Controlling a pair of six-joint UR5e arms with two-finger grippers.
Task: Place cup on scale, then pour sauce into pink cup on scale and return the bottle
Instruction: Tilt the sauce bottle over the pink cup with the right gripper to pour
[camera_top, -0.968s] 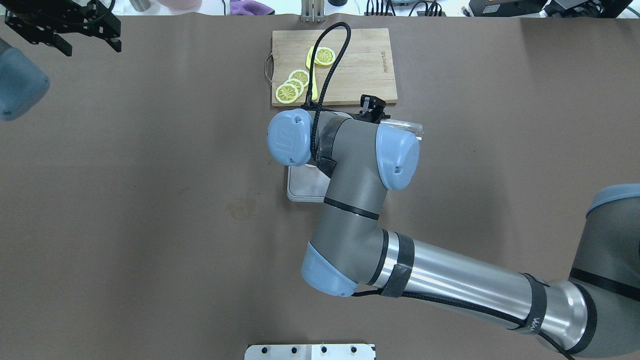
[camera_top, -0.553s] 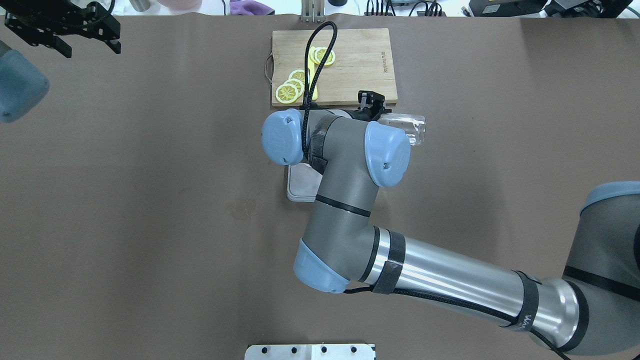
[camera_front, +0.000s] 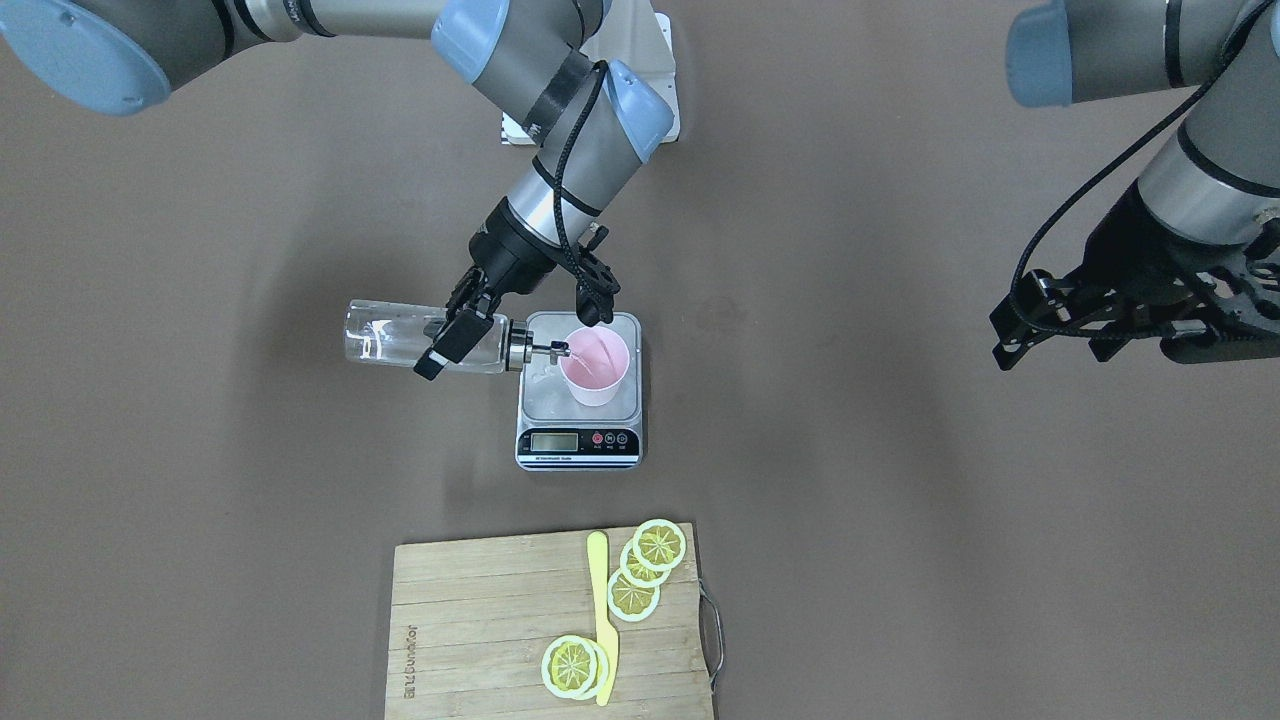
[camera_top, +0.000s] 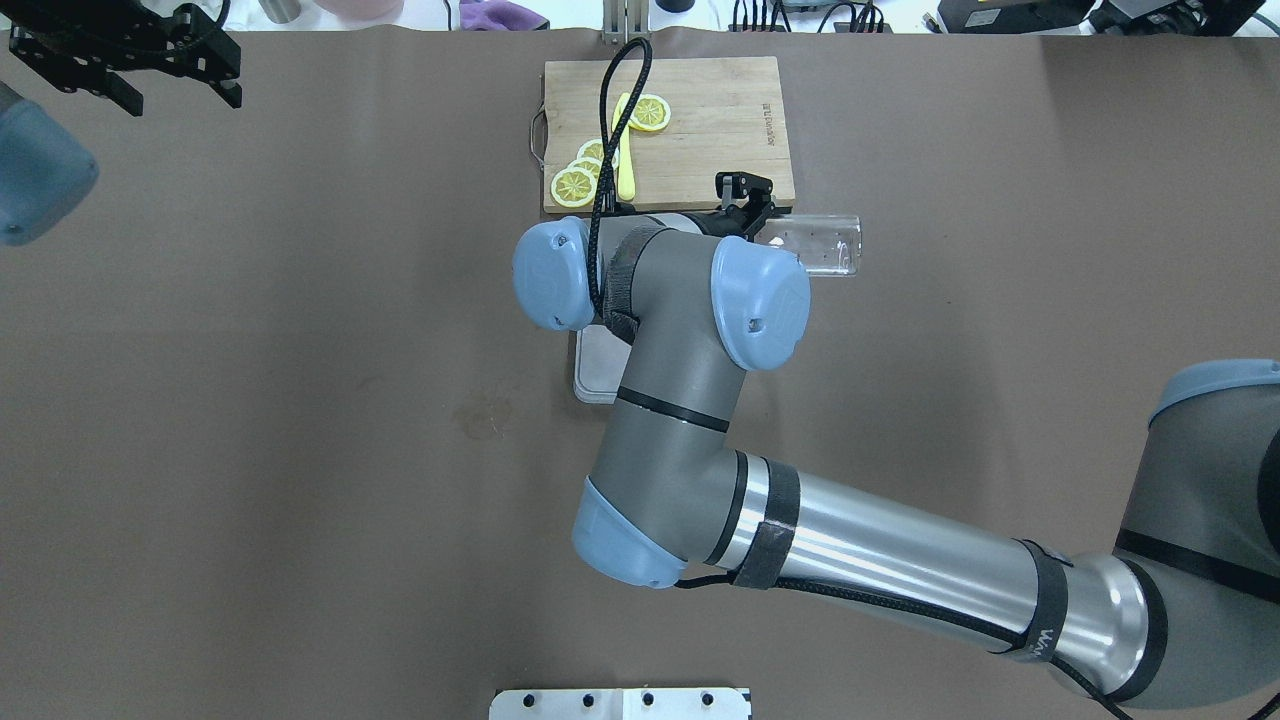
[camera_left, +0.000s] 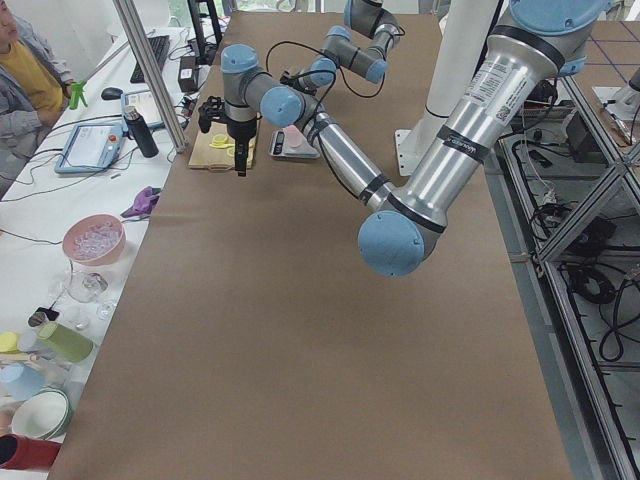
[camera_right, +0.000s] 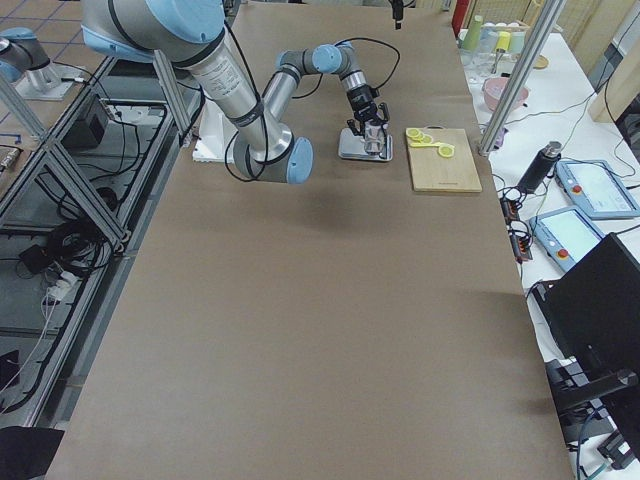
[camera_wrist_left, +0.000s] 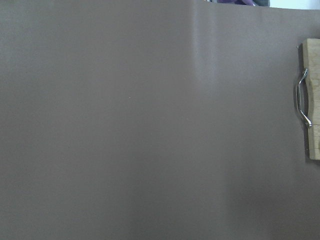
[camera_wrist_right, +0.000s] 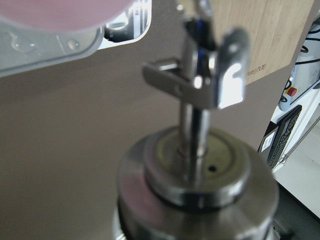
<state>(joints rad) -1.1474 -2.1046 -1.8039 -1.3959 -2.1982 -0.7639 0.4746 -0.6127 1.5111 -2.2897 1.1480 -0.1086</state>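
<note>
The pink cup (camera_front: 597, 366) stands upright on the silver scale (camera_front: 545, 400). My right gripper (camera_front: 460, 335) is shut on the clear glass bottle (camera_front: 400, 347) near its neck and holds it about level. The metal spout (camera_front: 553, 350) sits over the cup's rim. Clear sauce shows inside the bottle, and a thin pale streak runs inside the cup under the spout. In the right wrist view the spout (camera_wrist_right: 210, 80) fills the frame, with the cup's edge (camera_wrist_right: 60, 12) above it. In the overhead view my arm hides the cup; the bottle's base (camera_top: 820, 245) and a scale corner (camera_top: 595, 372) show. My left gripper (camera_top: 175, 85) is open and empty, far off.
A wooden cutting board (camera_front: 480, 620) with lemon slices (camera_front: 650, 560) and a yellow knife (camera_front: 600, 610) lies beyond the scale, also in the overhead view (camera_top: 730, 120). Drops lie on the scale platform (camera_wrist_right: 45, 45). The board's metal handle (camera_wrist_left: 302, 105) shows in the left wrist view.
My right wrist has shifted left in the overhead view. The bottle's base has swung out to the right and shows more, lying closer to level. The left arm has barely moved.
</note>
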